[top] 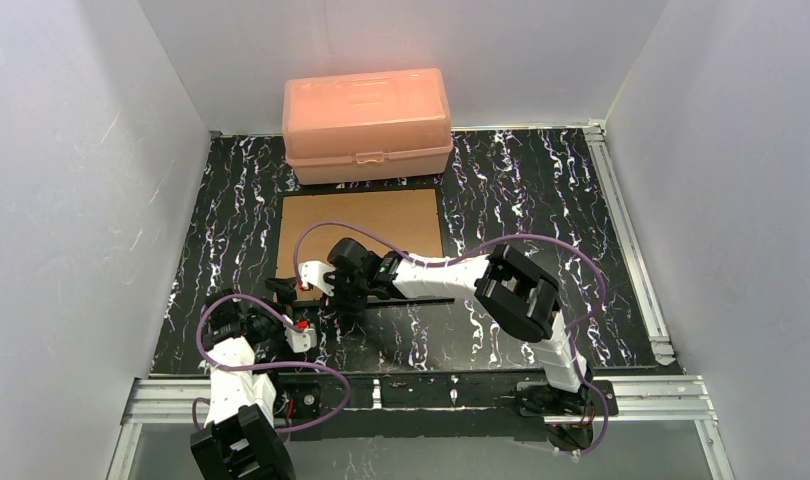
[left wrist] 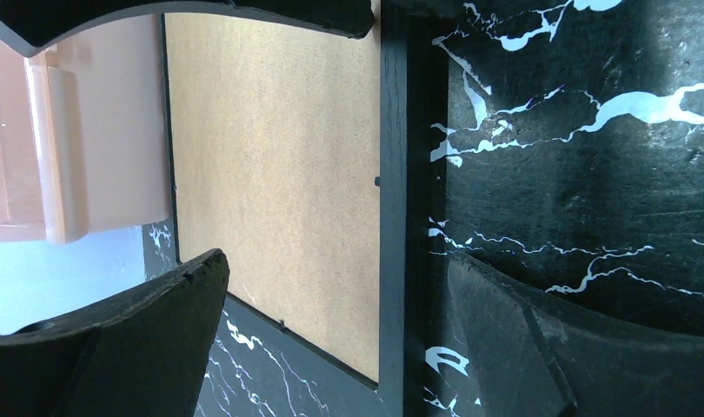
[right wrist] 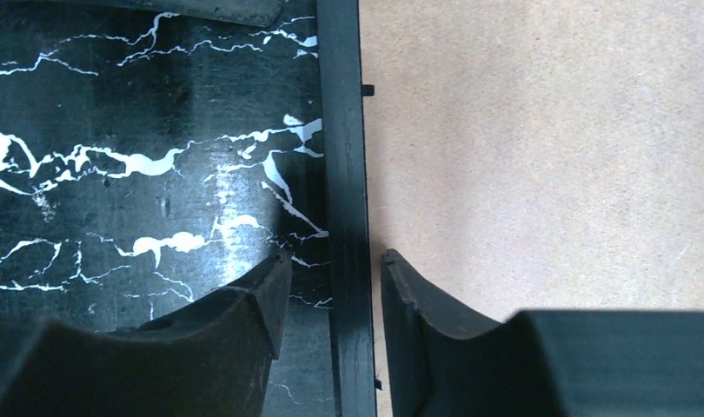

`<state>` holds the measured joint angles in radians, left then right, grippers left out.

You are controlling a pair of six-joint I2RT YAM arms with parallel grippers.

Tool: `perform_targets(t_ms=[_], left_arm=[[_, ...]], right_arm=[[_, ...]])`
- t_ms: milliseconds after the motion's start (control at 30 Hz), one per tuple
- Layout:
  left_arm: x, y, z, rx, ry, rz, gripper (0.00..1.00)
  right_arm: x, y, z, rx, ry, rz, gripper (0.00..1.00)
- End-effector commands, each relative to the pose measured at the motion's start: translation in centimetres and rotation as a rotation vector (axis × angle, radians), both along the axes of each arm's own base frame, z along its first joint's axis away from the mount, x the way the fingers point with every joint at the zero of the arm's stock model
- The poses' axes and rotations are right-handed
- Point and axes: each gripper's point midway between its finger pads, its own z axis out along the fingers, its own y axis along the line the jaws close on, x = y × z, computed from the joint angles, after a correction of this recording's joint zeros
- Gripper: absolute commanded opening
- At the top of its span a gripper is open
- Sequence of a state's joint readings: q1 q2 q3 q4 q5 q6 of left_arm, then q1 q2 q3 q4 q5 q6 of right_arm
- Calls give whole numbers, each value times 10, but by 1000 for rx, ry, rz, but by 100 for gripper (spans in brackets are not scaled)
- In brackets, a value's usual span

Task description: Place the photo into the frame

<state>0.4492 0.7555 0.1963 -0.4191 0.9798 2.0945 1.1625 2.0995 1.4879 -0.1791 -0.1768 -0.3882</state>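
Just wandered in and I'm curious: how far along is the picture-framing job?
Looks done: the brown backing board lies inside the black frame, face down. No photo shows; whether it sits underneath I cannot tell. In hand: the right gripper straddles a rail of the frame, jaws open; the left gripper hovers open nearby. Left: probably securing the board, if the photo is in.

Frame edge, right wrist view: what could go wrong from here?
The right claw straddles the thin rail of the frame with gaps either side; closing may slip off or skew it. The backing board fills the frame and no photo is visible. The peach box sits close behind; a push could jam the frame against it.
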Motion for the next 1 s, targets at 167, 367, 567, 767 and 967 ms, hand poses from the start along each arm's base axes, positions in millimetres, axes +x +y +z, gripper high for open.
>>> perform_targets(t_ms=[167, 367, 567, 767, 967], left_arm=[[-17, -6, -22, 265, -134, -238, 97], [-18, -8, -24, 270, -144, -246, 97], [-15, -8, -22, 273, -165, -253, 97], [-16, -9, -25, 282, -170, -262, 96], [-17, -10, -28, 291, -177, -271, 96]], right_arm=[[0, -13, -35, -115, -36, -20, 36], [-2, -19, -43, -133, -131, -27, 36], [2, -13, -39, -122, -160, -47, 11], [0, 2, -19, -67, -109, -42, 1], [-2, 11, 6, -6, -85, -37, 1]])
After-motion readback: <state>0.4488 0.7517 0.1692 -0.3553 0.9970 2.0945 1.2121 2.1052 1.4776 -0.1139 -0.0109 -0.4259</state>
